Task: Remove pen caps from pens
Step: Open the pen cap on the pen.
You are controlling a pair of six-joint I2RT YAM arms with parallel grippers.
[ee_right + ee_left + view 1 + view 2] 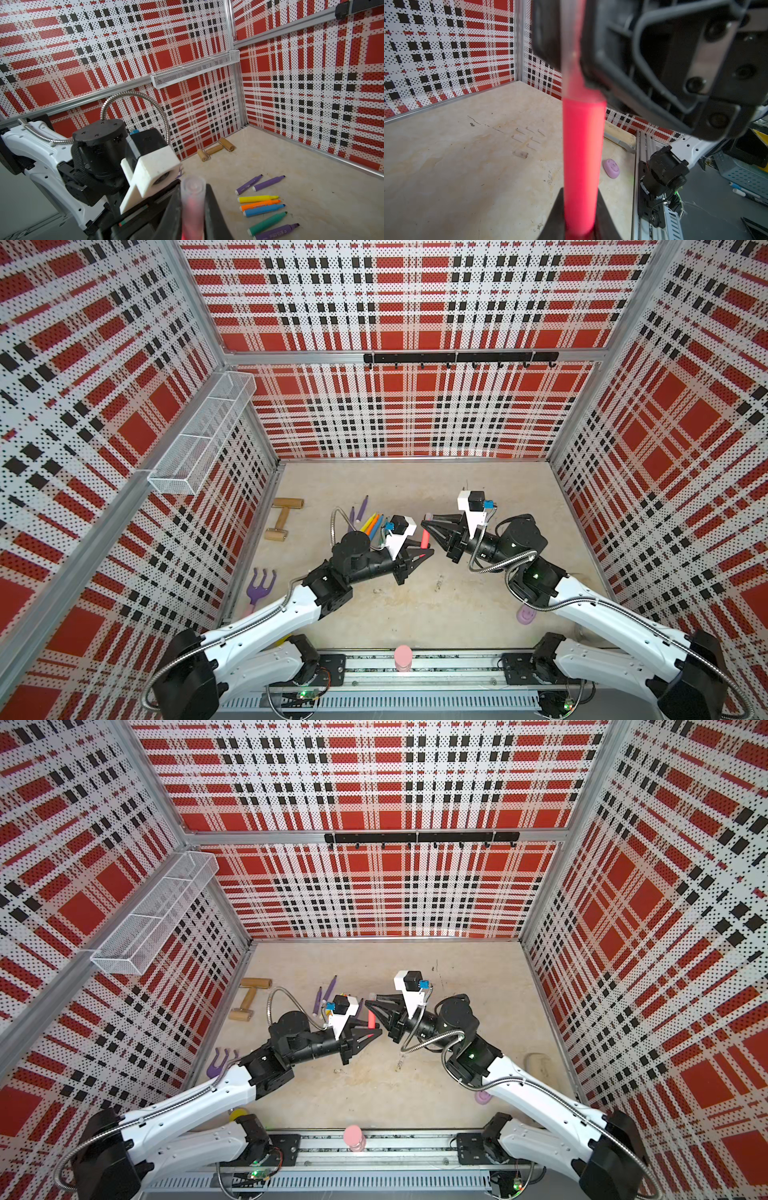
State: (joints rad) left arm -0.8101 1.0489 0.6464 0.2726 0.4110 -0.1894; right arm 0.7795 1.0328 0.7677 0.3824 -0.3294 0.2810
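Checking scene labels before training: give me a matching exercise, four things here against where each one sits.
Things:
1. red pen
2. pen cap
3. wooden roller
4. lilac disc

Places:
A. lying on the table by the left wall
B. gripped in the left hand
C. lying on the table beside the right arm
D. pinched in the right hand

Pairs: 1-B, 2-D, 3-A, 4-C
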